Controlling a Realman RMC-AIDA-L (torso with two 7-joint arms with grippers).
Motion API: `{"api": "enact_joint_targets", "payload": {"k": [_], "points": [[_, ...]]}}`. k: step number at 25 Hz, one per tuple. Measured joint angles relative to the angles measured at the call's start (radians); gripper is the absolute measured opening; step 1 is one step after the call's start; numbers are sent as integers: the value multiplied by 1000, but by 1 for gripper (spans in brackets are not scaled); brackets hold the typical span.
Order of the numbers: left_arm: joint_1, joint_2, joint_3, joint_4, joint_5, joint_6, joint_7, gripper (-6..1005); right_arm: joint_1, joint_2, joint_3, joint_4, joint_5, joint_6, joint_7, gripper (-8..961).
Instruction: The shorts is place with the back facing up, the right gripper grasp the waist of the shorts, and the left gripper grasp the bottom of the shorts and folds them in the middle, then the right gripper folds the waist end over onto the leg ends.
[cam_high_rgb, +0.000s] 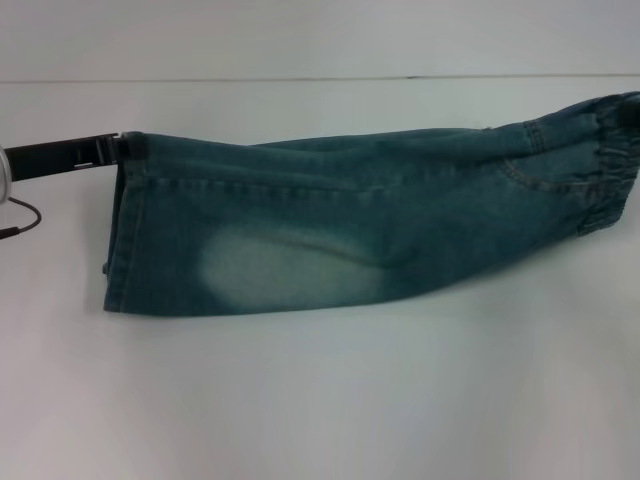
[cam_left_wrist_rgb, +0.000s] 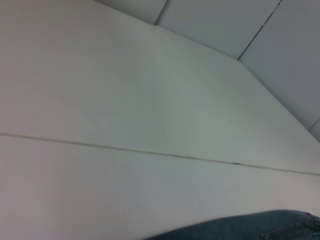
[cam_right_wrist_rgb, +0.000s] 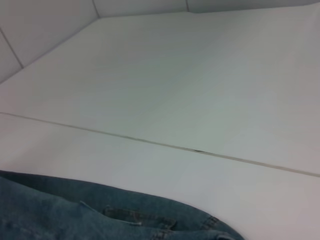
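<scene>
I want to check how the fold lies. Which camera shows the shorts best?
The head view: the shorts hang nearly whole above the table, leg hems at the left, waistband at the right edge. The left wrist view catches only a denim sliver; the right wrist view shows a strip with a pocket seam.

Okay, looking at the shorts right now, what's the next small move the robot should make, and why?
Probably the right gripper, at the elastic waist, should lower that end to the table together with the left gripper. The shorts already hang folded lengthwise into one long strip above the white table, waist on the robot's right, hems on its left, where the left gripper sits at the hem corner.
</scene>
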Motion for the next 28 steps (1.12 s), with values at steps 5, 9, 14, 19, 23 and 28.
{"api": "enact_joint_targets", "payload": {"k": [5,9,14,19,23,28], "points": [[0,5,2,-4,0,-18,-1,2,14,7,-21,8,1,3,0,59],[-1,5,6,-2,0,-39,-2,2,22,10,-30,9,3,4,0,59],[-2,4,20,-5,7,-84,-18,2,29,12,-39,10,5,3,1,60],[6,6,80,-2,7,-139,-55,3,32,16,-40,10,5,-2,2,60],[10,11,117,1,8,-165,-80,3,33,19,-41,11,6,-5,3,61],[11,13,122,10,7,-175,-91,3,35,21,-41,13,7,-10,2,61]]}}
